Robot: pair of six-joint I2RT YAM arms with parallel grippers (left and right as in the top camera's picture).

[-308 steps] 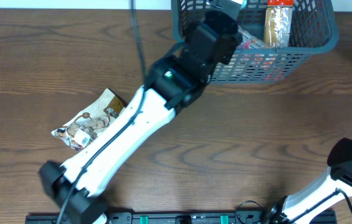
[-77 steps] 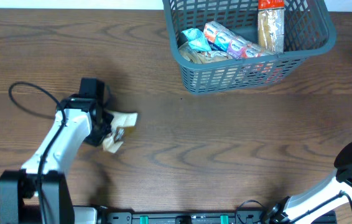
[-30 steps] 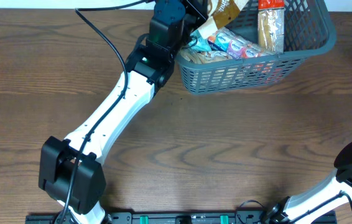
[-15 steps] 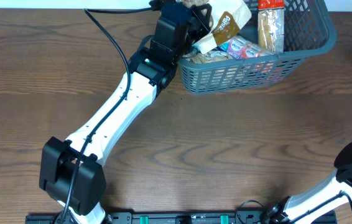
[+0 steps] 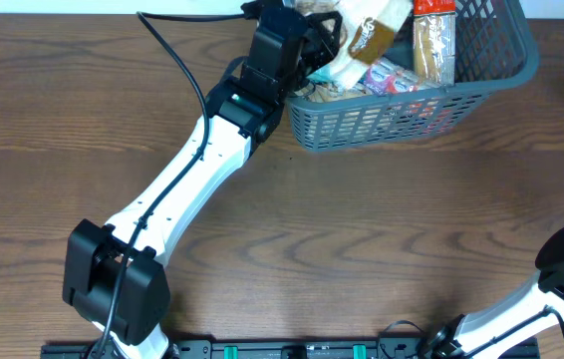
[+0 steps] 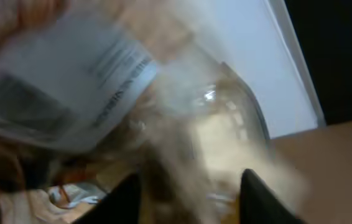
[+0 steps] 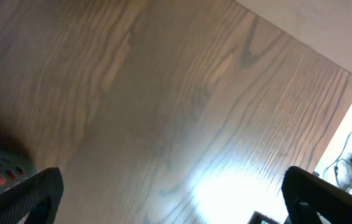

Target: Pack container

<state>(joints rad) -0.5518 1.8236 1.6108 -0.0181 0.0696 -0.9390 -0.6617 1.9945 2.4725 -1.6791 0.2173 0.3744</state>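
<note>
Grey-blue basket sits at the top right, snacks inside. A tan packet hangs over it at the left jaws; whether gripped or let go, we cannot tell. Right jaws gape wide, empty. We see no packets on the surface, so packing looks nearly done.

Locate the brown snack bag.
Overhead: the snack bag hangs over the container on its left side, at the left claw, beside the tall red-topped packet.

Counted: one basket, one table, a left arm and a right arm. Packets: one tan, one red-topped, one multicoloured strip. Those beneath could not be counted.
</note>
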